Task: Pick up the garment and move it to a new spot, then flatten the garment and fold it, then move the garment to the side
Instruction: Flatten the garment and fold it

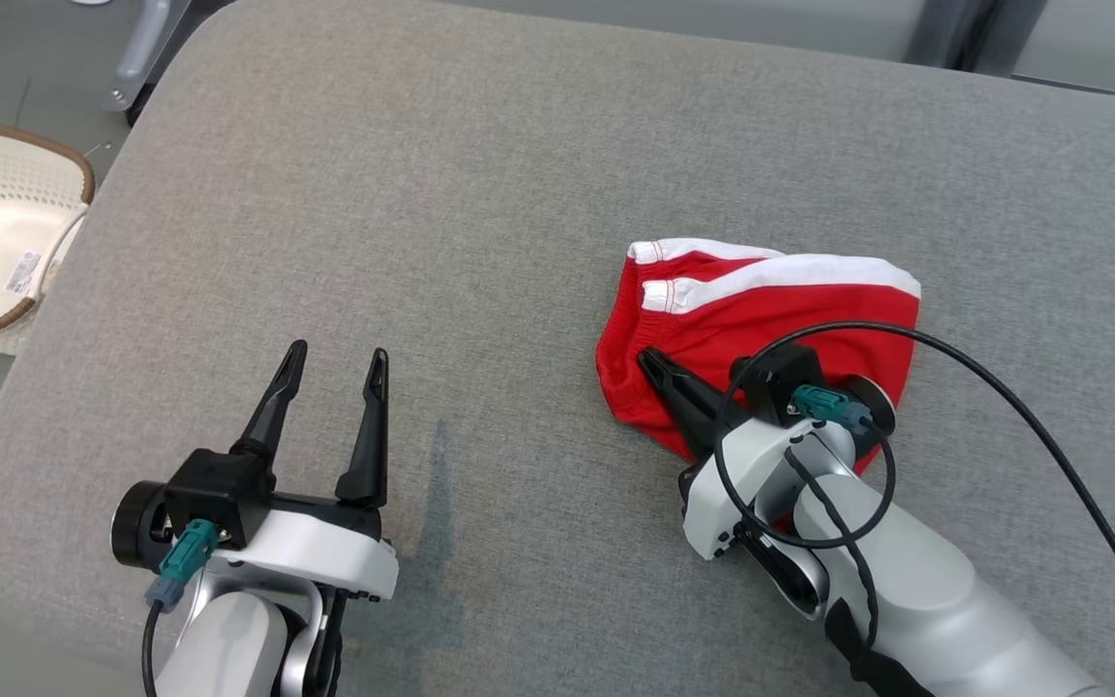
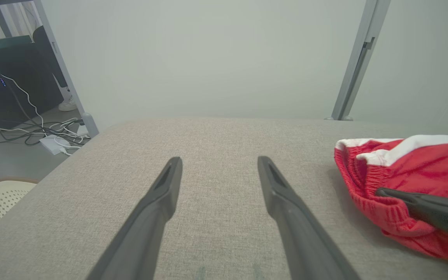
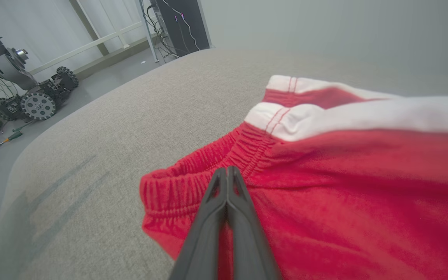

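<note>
The garment [image 1: 770, 310] lies as a compact red bundle with white trim directly under the right gripper [image 1: 647, 358]. Its gathered ribbed edge sits just beneath and ahead of the fingertips, and the white stripes lie farther out beyond them. In the right wrist view the gripper [image 3: 227, 169] has its two fingers pressed together at the tips. They rest on top of the red cloth [image 3: 364, 186], and no fold shows between them.

The left gripper [image 1: 339, 351] hovers over bare grey pad [image 1: 480, 194] with its fingers spread wide and nothing between them. From its wrist view the gripper [image 2: 219, 159] has the garment [image 2: 422, 167] well off to the right of its fingers, untouched.

The bundle looks doubled over already, so folding seems done or nearly so. The step in hand is probably pressing the fold flat or starting the slide to the side.

The next move calls for either a steady sideways push with the closed fingers kept low on the cloth, or parting them to take a pinch through all layers. The ribbed edge may bunch or the top layer may slip off the lower one if only the top is dragged.
</note>
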{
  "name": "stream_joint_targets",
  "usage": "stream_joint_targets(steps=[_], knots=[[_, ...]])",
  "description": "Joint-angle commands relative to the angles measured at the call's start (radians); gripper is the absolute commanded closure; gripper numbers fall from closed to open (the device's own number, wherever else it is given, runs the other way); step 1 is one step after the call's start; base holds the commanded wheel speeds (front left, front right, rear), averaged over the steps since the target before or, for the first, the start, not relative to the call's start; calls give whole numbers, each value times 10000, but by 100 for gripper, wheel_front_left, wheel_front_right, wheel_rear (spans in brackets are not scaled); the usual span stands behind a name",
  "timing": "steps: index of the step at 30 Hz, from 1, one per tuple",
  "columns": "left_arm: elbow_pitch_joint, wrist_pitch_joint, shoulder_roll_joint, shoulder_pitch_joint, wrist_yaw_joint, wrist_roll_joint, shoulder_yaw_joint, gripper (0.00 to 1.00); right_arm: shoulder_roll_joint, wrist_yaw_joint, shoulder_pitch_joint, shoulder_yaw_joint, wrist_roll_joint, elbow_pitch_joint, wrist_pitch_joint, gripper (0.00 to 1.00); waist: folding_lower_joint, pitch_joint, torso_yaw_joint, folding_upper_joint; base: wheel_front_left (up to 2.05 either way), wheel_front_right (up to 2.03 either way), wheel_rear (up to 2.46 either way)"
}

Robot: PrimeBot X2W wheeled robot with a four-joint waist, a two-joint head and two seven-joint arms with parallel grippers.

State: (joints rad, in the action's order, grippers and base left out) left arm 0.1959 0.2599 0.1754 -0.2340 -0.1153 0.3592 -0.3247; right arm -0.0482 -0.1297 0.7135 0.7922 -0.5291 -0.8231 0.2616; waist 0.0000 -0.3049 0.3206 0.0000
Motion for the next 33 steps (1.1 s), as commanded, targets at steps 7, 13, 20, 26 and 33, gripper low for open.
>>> stream_joint_targets(steps=[7,13,20,26,33], knots=[[-20,47,222,139,-75,-167,225,0,-74,-20,-284,-630,415,1046,52,100,0,469,-623,0,0,0,0],[-163,46,357,307,-190,-153,429,0,-713,-13,-1117,-1803,900,2405,52,100,0,763,-1093,0,0,0,0],[-279,39,543,634,-266,-125,524,0,-1334,-13,-2487,-3927,1378,3605,53,91,0,1107,-1524,0,0,0,0],[-451,-102,726,870,-299,-69,530,0,-1356,-14,-3808,-5938,1863,4622,-173,0,0,1407,-1930,0,0,0,0],[-668,-291,903,1142,-273,32,537,0,-1105,-14,-5091,-7280,2430,5863,-700,0,0,1777,-2196,0,0,0,0]])
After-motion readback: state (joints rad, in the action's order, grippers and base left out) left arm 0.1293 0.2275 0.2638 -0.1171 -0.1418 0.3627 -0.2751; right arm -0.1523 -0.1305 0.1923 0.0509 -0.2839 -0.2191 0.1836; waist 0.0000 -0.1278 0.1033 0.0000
